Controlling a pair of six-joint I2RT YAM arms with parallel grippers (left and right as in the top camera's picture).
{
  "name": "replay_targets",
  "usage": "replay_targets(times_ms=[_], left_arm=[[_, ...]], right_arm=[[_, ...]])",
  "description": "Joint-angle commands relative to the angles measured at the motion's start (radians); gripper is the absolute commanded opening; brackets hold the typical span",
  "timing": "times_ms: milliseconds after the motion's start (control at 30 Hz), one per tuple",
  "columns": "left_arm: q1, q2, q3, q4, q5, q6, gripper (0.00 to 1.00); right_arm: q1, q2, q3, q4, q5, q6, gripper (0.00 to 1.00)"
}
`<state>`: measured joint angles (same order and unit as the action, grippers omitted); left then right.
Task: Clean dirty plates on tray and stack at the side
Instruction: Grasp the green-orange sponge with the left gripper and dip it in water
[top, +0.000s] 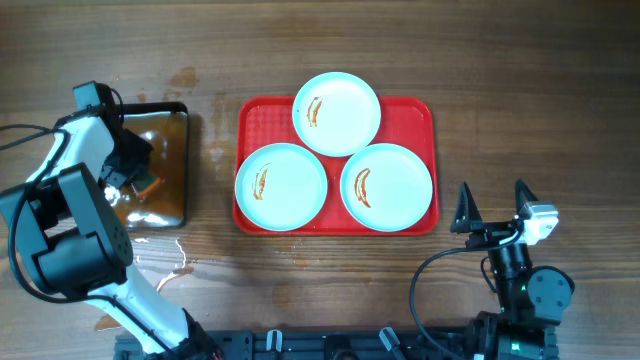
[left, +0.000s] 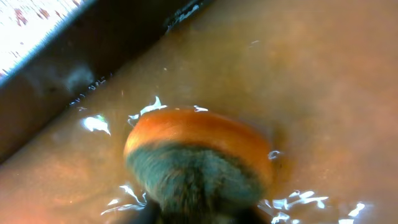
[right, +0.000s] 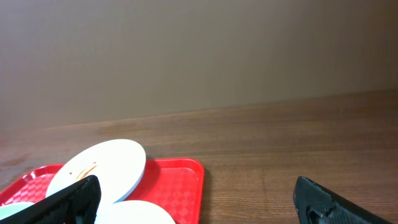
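Two grippers: your left gripper (top: 138, 176) is down in one dark pan (top: 178, 112) of brown water at the left of the overhead frame, right at one orange sponge (left: 199, 143); you cannot tell whether it grips. Your right gripper (top: 493, 208) is spread wide and empty at lower right. Three plates (top: 336, 113), each sauce-streaked, crowd one red tray (top: 420, 112) at centre.

The round orange-and-green sponge (left: 196, 162) is blurred and cut off by the left wrist view's bottom edge. From overhead, the left gripper (top: 138, 172) is mostly hidden by its own arm, jaws unreadable. The right wrist view crops the red plastic tray (right: 183, 180) and a pale plate (right: 146, 214).
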<state>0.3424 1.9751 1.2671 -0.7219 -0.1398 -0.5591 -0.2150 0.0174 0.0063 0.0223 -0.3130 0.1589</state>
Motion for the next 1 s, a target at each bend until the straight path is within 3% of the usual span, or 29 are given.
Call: replay_targets(times_ms=[0,33,67,100,133,167,200,267,300,333,367,400,433,467,533,567,600,633,667,700,733,800,833,867,900,933,967], left_arm=[[0.003,0.011,-0.007,-0.011,0.024,0.005,0.2],[0.003,0.011,-0.007,-0.022,0.026,0.005,0.76],[0.003,0.011,-0.007,-0.032,0.027,0.005,1.0],[0.003,0.011,-0.007,-0.043,0.027,0.005,1.0],[0.003,0.011,-0.007,-0.053,0.027,0.005,0.86],[0.003,0.011,-0.007,-0.06,0.027,0.005,0.09],[0.003,0.011,-0.007,-0.067,0.027,0.005,0.04],[0.003,0.011,-0.007,-0.076,0.027,0.005,0.04],[0.003,0.011,-0.007,-0.081,0.027,0.005,0.34],[0.003,0.011,-0.007,-0.09,0.031,0.005,0.78],[0.003,0.011,-0.007,-0.099,0.045,0.005,1.0],[0.003,0.011,-0.007,-0.108,0.06,0.005,0.96],[0.003,0.011,-0.007,-0.114,0.065,0.005,0.45],[0.003,0.011,-0.007,-0.124,0.071,0.005,0.04],[0.003,0.011,-0.007,-0.137,0.085,0.005,0.04],[0.003,0.011,-0.007,-0.141,0.092,0.005,0.31],[0.003,0.011,-0.007,-0.148,0.103,0.005,0.71],[0.003,0.011,-0.007,-0.152,0.115,0.005,1.0],[0.003,0.011,-0.007,-0.159,0.126,0.005,0.97],[0.003,0.011,-0.007,-0.164,0.13,0.005,0.12],[0.003,0.011,-0.007,-0.17,0.136,0.005,0.04],[0.003,0.011,-0.007,-0.174,0.149,0.005,0.04],[0.003,0.011,-0.007,-0.174,0.151,0.005,0.18],[0.003,0.011,-0.007,-0.178,0.152,0.005,0.82],[0.003,0.011,-0.007,-0.182,0.152,0.005,1.0],[0.003,0.011,-0.007,-0.187,0.151,0.005,0.62],[0.003,0.011,-0.007,-0.19,0.151,0.005,0.04]], right_arm=[[-0.005,-0.007,-0.001,0.003,0.006,-0.002,1.0],[-0.005,-0.007,-0.001,0.003,0.006,-0.002,1.0],[-0.005,-0.007,-0.001,0.003,0.006,-0.002,1.0],[-0.005,-0.007,-0.001,0.003,0.006,-0.001,1.0],[-0.005,-0.007,-0.001,0.003,0.006,-0.002,1.0],[-0.005,-0.007,-0.001,0.003,0.006,-0.002,1.0],[-0.005,-0.007,-0.001,0.003,0.006,-0.002,1.0],[-0.005,-0.007,-0.001,0.003,0.006,-0.002,1.0],[-0.005,-0.007,-0.001,0.003,0.006,-0.002,1.0],[-0.005,-0.007,-0.001,0.003,0.006,-0.002,1.0],[-0.005,-0.007,-0.001,0.003,0.006,-0.002,1.0],[-0.005,-0.007,-0.001,0.003,0.006,-0.002,1.0],[-0.005,-0.007,-0.001,0.003,0.006,-0.002,1.0],[-0.005,-0.007,-0.001,0.003,0.006,-0.002,1.0],[-0.005,-0.007,-0.001,0.003,0.006,-0.002,1.0],[-0.005,-0.007,-0.001,0.003,0.006,-0.002,1.0],[-0.005,-0.007,-0.001,0.003,0.006,-0.002,1.0],[-0.005,-0.007,-0.001,0.003,0.006,-0.002,0.99],[-0.005,-0.007,-0.001,0.003,0.006,-0.002,1.0],[-0.005,-0.007,-0.001,0.003,0.006,-0.002,1.0],[-0.005,-0.007,-0.001,0.003,0.006,-0.002,1.0],[-0.005,-0.007,-0.001,0.003,0.006,-0.002,1.0],[-0.005,-0.007,-0.001,0.003,0.006,-0.002,1.0],[-0.005,-0.007,-0.001,0.003,0.006,-0.002,1.0],[-0.005,-0.007,-0.001,0.003,0.006,-0.002,1.0],[-0.005,-0.007,-0.001,0.003,0.006,-0.002,1.0],[-0.005,-0.007,-0.001,0.003,0.006,-0.002,1.0]])
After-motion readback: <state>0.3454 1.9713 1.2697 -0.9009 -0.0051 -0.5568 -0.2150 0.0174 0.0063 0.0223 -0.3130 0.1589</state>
